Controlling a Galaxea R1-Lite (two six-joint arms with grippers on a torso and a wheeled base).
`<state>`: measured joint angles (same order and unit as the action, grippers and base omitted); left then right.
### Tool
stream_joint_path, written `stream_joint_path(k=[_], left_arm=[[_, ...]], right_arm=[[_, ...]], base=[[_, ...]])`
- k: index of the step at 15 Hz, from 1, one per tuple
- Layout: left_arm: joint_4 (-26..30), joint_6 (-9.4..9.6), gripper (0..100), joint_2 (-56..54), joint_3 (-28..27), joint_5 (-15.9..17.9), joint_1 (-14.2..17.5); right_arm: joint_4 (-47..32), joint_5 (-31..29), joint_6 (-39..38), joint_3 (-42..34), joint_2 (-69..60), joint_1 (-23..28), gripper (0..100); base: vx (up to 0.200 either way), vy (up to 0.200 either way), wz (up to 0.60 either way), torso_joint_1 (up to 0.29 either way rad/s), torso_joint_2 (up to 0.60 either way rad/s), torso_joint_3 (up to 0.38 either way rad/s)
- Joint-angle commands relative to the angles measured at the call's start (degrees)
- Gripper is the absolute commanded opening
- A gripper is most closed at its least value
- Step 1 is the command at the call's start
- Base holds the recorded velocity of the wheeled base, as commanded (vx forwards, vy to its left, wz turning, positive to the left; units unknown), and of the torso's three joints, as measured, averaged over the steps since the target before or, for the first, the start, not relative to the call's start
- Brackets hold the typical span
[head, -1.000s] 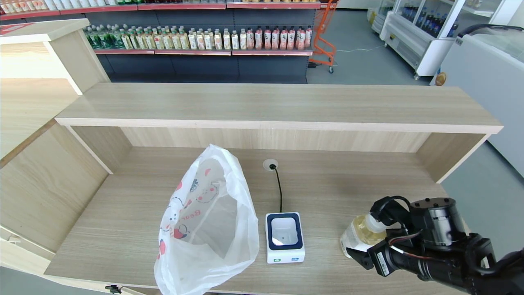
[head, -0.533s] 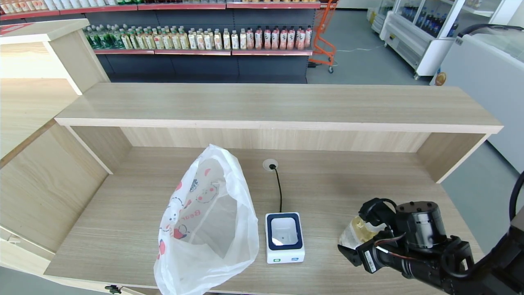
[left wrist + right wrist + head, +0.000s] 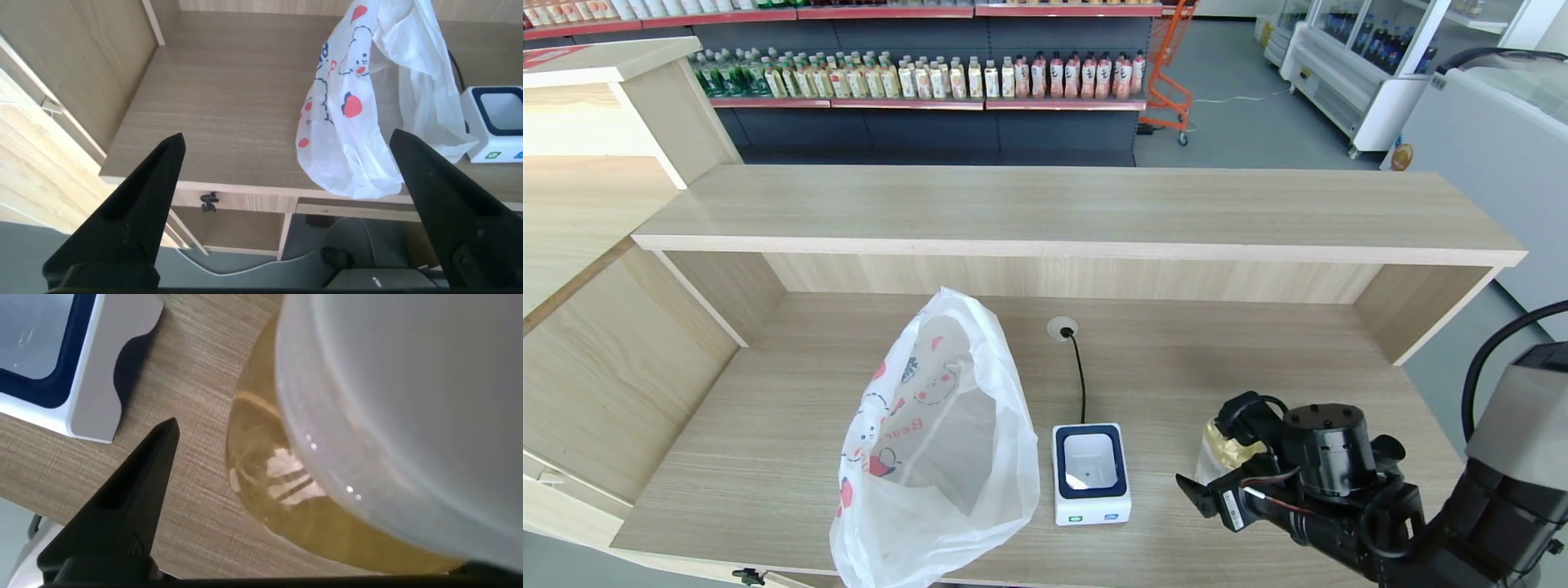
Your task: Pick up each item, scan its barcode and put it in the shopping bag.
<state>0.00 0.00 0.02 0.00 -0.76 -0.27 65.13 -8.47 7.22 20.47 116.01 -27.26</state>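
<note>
My right claw (image 3: 1215,482) is spread around the clear plastic bottle of yellow liquid (image 3: 1218,447), which stands on the pale wooden tabletop (image 3: 768,441) just right of the white, blue-rimmed barcode scanner (image 3: 1090,474). One of its fingers (image 3: 122,514) sits clear of the bottle. The printed white plastic shopping bag (image 3: 939,441) stands open left of the scanner. My left claw (image 3: 286,143) hangs spread near the bag.

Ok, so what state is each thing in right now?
shopping bag: standing, mouth open
scanner: flat on the counter, window up, cable attached
bottle: standing on counter, not clamped
right gripper: fingers open around the bottle
left gripper: fingers open, empty
</note>
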Motion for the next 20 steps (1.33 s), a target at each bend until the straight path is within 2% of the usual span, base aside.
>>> stream_joint_path(k=[1, 6, 7, 20], left_arm=[[0.0, 0.00, 100, 0.0, 0.0, 0.0, 0.0], [0.0, 0.00, 100, 0.0, 0.0, 0.0, 0.0], [0.0, 0.00, 100, 0.0, 0.0, 0.0, 0.0], [0.0, 0.00, 100, 0.0, 0.0, 0.0, 0.0]], right_arm=[[0.3, 0.0, 0.0, 0.2, 0.4, 0.1, 100], [2.9, 0.1, -1.8, 0.5, 0.4, 0.1, 100], [3.2, 0.1, -1.7, 0.5, 0.4, 0.1, 0], [5.7, -0.5, -0.8, -0.5, 2.1, 1.2, 0]], base=[[0.000, 0.000, 0.00, 0.000, 0.00, 0.000], [0.000, 0.000, 0.00, 0.000, 0.00, 0.000], [0.000, 0.000, 0.00, 0.000, 0.00, 0.000], [0.000, 0.000, 0.00, 0.000, 0.00, 0.000]])
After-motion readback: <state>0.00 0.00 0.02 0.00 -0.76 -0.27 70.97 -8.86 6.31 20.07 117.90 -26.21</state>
